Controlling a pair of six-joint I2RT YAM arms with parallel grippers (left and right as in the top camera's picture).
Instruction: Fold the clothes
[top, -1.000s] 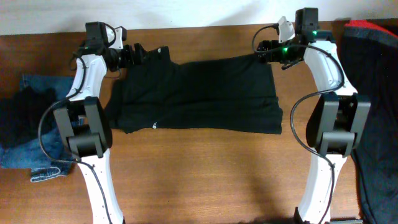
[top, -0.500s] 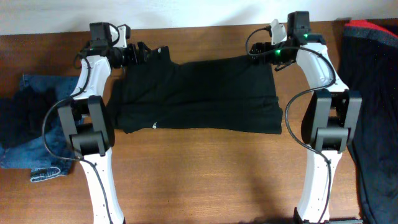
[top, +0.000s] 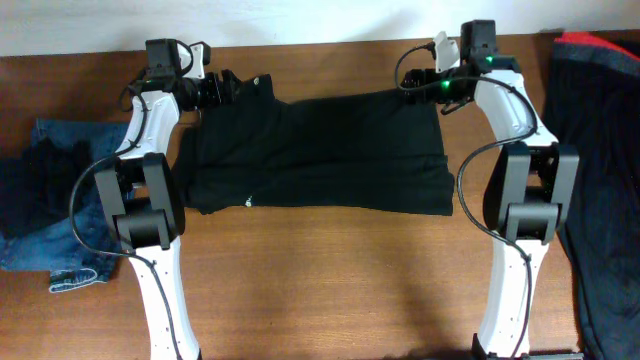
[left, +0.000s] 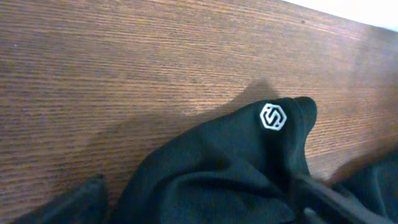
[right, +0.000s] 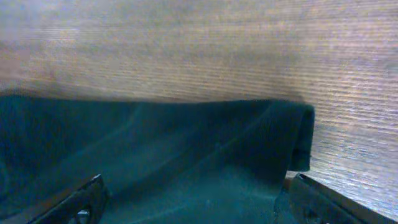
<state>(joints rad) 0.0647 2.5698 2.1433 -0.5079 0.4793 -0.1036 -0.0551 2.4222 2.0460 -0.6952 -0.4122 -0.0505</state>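
Overhead: black garment (top: 320, 150) lies spread on table (top: 330, 280) (jeans (top: 35, 250) at left).

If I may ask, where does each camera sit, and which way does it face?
Overhead: above the table, looking straight down on the black garment, jeans and both arms, left gripper and right gripper at its far corners.
Left wrist: on the left arm, low over the garment corner bearing the white hexagon logo; left fingers along the bottom.
Right wrist: on the right arm, low over the other far corner; right fingers in the lower corners.
All three share the garment and table.
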